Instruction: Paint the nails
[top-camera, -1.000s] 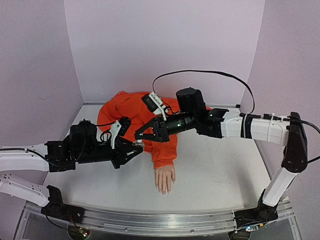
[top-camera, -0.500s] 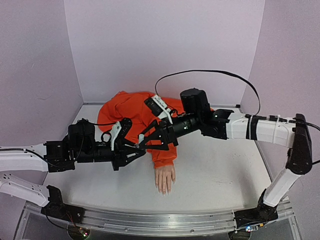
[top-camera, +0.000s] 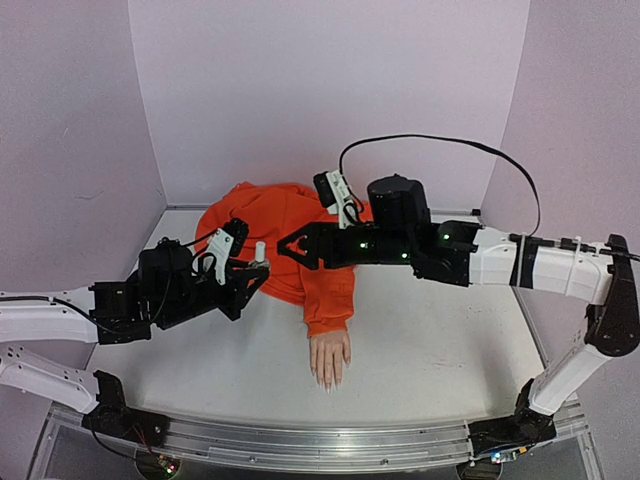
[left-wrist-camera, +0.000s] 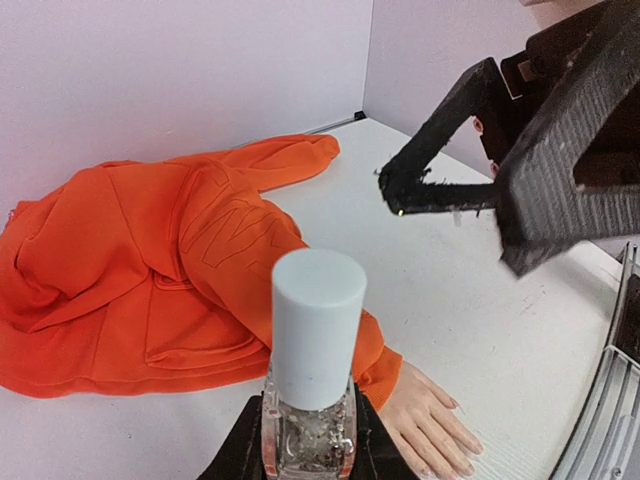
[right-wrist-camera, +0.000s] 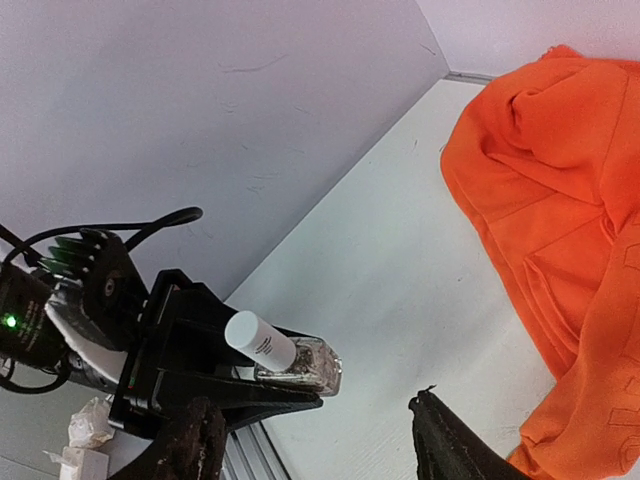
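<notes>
At the tips of the mannequin hand (top-camera: 330, 356), the nails (top-camera: 328, 384) point toward the near edge of the table (top-camera: 440, 340). In the top view they are too small to show any colour. The hand lies palm down, fingers close together, and neither gripper touches it.

From the hand's wrist an orange sleeve (top-camera: 328, 300) runs back to the heaped orange garment (top-camera: 260, 222) behind the hand.

Behind the hand and to its left, the left gripper (top-camera: 254, 271) is raised off the table with its jaws clamped on the glass body of a small clear bottle (left-wrist-camera: 311, 345). The bottle stands upright with its white cap (right-wrist-camera: 258, 340) on and free above the fingers. Dark flecks show inside the glass.

Behind the hand, over the sleeve, the right gripper (top-camera: 288, 249) hangs in the air just beside the bottle. Its jaws are spread wide, pointing at the cap and holding nothing. In the right wrist view the bottle sits beyond the two black fingertips (right-wrist-camera: 197, 440), apart from them and not between them.

Both grippers are well apart from the hand's fingertips.
</notes>
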